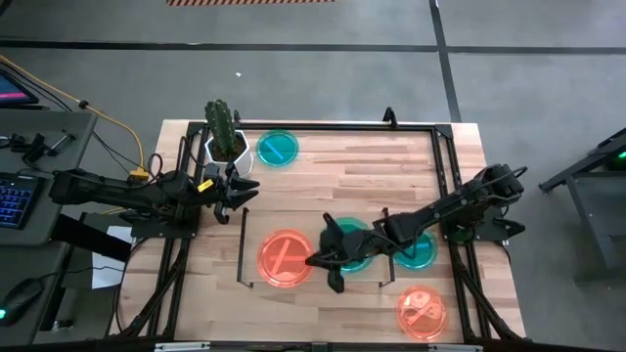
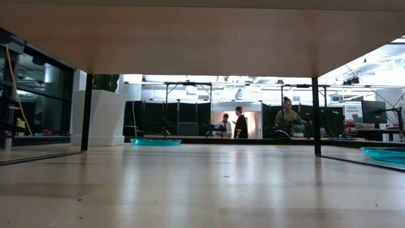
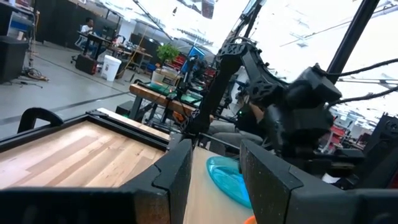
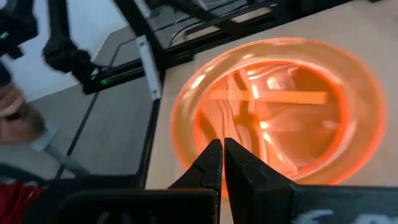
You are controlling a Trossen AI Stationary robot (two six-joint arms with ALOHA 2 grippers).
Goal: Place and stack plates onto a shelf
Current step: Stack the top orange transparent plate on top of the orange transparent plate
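On the shelf, a low wood board with black end rails, an orange plate lies flat. A teal plate lies beside it, partly hidden under my right gripper. In the high view my right gripper is shut, its tips at the orange plate's right edge. In its wrist view the shut right gripper points slantwise down over the orange plate. My left gripper waits open at the shelf's left rail, next to the cactus pot, with nothing between the left gripper's fingers. My right gripper's shut fingertips stand over the orange plate's rim on the side toward the arm, coming slantwise down from the table's right. I cannot tell whether they touch it. The plate lies flat on the shelf.
A teal plate lies on the table at the far side, another teal plate lies right of the shelf under my right arm, and an orange plate lies near the front right. People stand in the room beyond.
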